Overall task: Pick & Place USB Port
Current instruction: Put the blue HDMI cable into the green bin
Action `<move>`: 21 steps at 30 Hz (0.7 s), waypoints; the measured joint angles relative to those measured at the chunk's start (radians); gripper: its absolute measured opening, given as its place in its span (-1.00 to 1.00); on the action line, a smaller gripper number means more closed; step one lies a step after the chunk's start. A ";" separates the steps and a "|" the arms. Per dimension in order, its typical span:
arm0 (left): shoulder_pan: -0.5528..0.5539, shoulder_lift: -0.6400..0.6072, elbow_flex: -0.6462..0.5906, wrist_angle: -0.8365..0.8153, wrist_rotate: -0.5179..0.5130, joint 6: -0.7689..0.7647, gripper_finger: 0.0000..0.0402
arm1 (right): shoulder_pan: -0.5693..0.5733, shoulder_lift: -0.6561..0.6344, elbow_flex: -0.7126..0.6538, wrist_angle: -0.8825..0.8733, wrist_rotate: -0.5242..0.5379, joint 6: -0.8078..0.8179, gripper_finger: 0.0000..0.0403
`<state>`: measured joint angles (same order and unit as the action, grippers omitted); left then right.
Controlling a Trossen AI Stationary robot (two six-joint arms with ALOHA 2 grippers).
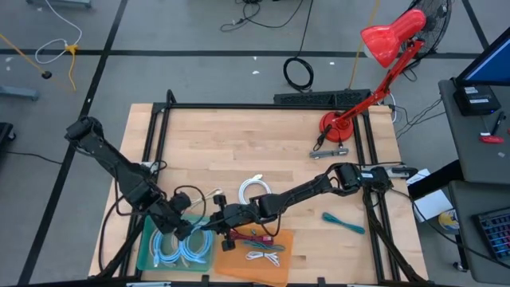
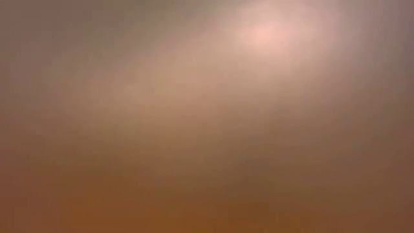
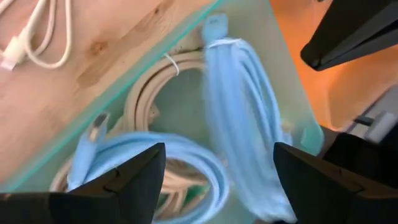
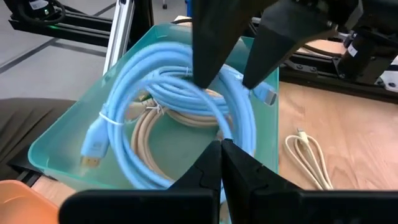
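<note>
A green see-through tray [image 1: 147, 239] stands at the table's near left. In it lie coiled light-blue cables [image 1: 180, 249] on a beige coil [image 4: 155, 134]. My left gripper [image 1: 185, 229] is open just above the tray. Its fingers stand on either side of one blue coil [image 3: 239, 112] tied with a white band; I see no contact. The left gripper also shows from the front in the right wrist view [image 4: 227, 78]. My right gripper [image 1: 209, 223] is shut and empty [image 4: 221, 149] at the tray's right edge, pointing at the coils.
An orange tray [image 1: 279, 269] with a few more cables stands right of the green one. A white coiled cable [image 1: 253, 190] lies on the wood behind the grippers. A teal tool [image 1: 343, 223] lies at right. A red lamp [image 1: 333, 126] stands at the far right, and a black frame rims the table.
</note>
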<state>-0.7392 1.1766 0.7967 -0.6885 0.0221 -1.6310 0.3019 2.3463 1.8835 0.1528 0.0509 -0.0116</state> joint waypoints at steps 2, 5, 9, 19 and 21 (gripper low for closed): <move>0.006 -0.034 0.000 -0.015 0.007 -0.010 0.50 | 0.000 0.000 0.000 0.000 0.000 0.000 -1.00; 0.014 -0.088 0.000 -0.040 -0.014 -0.021 0.50 | 0.000 0.000 0.000 0.000 0.000 0.000 -1.00; 0.015 -0.147 0.000 -0.051 -0.058 -0.018 0.50 | 0.000 0.000 0.000 0.000 0.000 0.000 -1.00; -0.062 -0.126 0.000 -0.052 -0.080 -0.040 0.50 | 0.000 0.000 0.000 -0.010 0.000 -0.002 -1.00; -0.087 -0.100 0.000 -0.051 -0.051 -0.047 0.50 | 0.000 0.000 0.000 -0.015 0.000 -0.002 -1.00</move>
<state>-0.8261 1.0763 0.7967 -0.7399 -0.0288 -1.6783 0.3016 2.3463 1.8835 0.1378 0.0509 -0.0138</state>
